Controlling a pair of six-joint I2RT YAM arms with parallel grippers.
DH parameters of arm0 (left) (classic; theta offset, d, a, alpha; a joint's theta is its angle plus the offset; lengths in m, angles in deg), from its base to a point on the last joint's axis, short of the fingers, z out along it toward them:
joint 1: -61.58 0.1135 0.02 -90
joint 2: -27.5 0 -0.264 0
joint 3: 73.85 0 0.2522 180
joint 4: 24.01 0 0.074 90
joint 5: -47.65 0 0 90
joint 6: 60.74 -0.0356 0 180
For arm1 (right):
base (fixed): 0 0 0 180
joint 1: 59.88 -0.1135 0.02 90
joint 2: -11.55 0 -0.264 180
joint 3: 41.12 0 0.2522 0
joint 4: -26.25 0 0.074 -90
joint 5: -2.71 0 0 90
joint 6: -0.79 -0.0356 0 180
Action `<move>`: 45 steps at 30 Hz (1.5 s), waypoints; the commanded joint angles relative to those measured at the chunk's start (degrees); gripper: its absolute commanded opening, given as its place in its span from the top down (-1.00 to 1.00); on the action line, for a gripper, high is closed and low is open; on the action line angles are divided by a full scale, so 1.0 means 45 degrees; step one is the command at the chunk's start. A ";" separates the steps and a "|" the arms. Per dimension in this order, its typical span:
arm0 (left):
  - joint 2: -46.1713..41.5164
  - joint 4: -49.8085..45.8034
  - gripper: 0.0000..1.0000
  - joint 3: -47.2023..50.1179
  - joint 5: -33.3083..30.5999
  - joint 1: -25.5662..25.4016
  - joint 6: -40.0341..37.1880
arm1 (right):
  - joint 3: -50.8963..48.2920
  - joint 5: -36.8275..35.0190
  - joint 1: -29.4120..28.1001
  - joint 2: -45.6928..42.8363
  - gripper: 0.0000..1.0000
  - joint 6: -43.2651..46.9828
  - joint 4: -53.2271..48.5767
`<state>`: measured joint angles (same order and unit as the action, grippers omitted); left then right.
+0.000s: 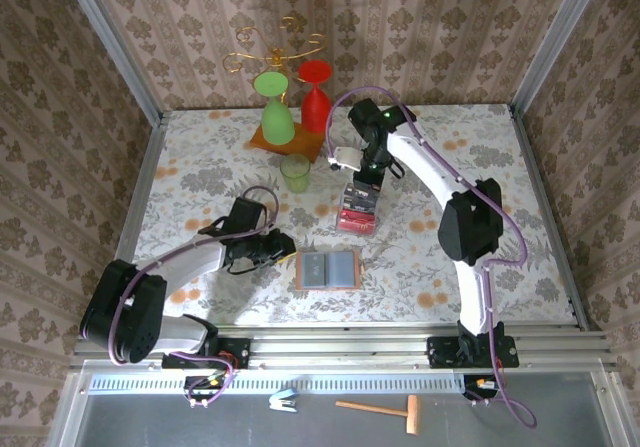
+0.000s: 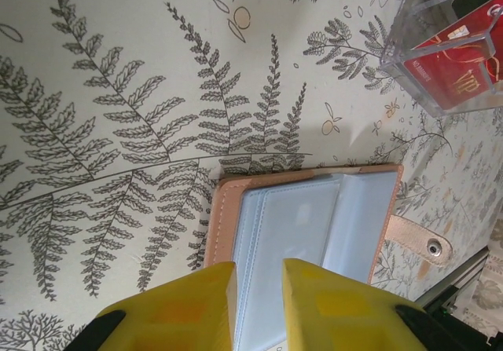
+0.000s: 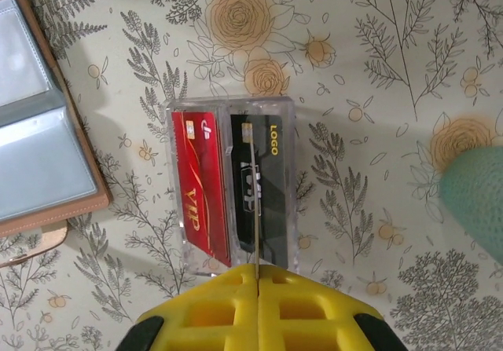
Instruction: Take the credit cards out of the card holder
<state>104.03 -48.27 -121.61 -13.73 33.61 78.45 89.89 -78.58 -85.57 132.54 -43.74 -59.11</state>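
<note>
Judging by how things are lying, we are nearing the end of the job. The card holder (image 2: 224, 210) is lying open and flat on the counter (image 1: 190, 167), toward its near edge. The pale plastic pockets we are seeing from the left wrist are looking empty. Whether anything is hiding in the part under the arm, we cannot tell.

The credit cards (image 3: 228, 186) are sitting just beyond the holder in a clear box (image 3: 236, 104). A red card (image 3: 203, 182) marked VIP and a black card (image 3: 273, 198) marked LOGO are lying side by side inside it.

The right fingers (image 3: 220, 312) are pressed together on a thin card (image 3: 254, 202), which we are viewing edge-on as a fine line. They are holding it upright over the box, above the black card.

The left fingers (image 2: 189, 304) are standing apart with nothing between them. They are hovering at the holder's left edge, as the top view is showing it.

So we are reckoning the extraction itself as mostly done. What is left, as far as we can judge, is lowering this card into the box and releasing it. After that, we are thinking the pockets want checking, in case any card is tucked where we are not seeing it.
</note>
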 commanded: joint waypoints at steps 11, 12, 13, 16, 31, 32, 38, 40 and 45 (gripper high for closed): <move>0.0102 -0.0067 0.54 -0.0140 0.0159 0.0272 -0.0208 | 0.0970 0.0135 0.0045 0.1598 1.00 0.0911 -0.1278; 0.0102 -0.0050 0.54 -0.0106 0.0163 0.0277 -0.0186 | 0.0975 0.0145 0.0045 0.1674 1.00 0.0911 -0.1278; 0.0091 -0.0022 0.55 -0.0101 0.0163 0.0296 -0.0179 | 0.0975 0.0164 0.0045 0.1740 1.00 0.0911 -0.1297; 0.0083 0.0009 0.55 -0.0082 0.0177 0.0321 -0.0170 | 0.0975 0.0140 0.0045 0.1864 0.93 0.0873 -0.1261; 0.0160 0.0238 0.55 -0.0096 0.0328 0.0316 -0.0198 | -0.1947 -0.0674 0.0045 -0.0963 0.52 -0.1603 0.1788; 0.0180 0.0244 0.54 -0.0110 0.0341 0.0327 -0.0228 | -0.2389 -0.0581 0.0044 -0.1328 0.50 -0.1964 0.2096; 0.0258 0.0362 0.55 -0.0238 0.0427 0.0316 -0.0293 | -0.5659 -0.0604 0.0043 -0.3472 0.33 -0.4256 0.4197; 0.0278 0.0400 0.54 -0.0257 0.0493 0.0319 -0.0292 | -0.6712 -0.0799 0.0045 -0.4096 0.28 -0.5140 0.4846; 0.0259 0.0459 0.54 -0.0255 0.0573 0.0321 -0.0311 | -0.9443 -0.0862 0.0045 -0.5480 0.09 -0.7073 0.6583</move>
<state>104.76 -47.05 -121.74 -12.27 34.69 78.45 51.78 -81.53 -85.57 110.96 -67.47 -35.74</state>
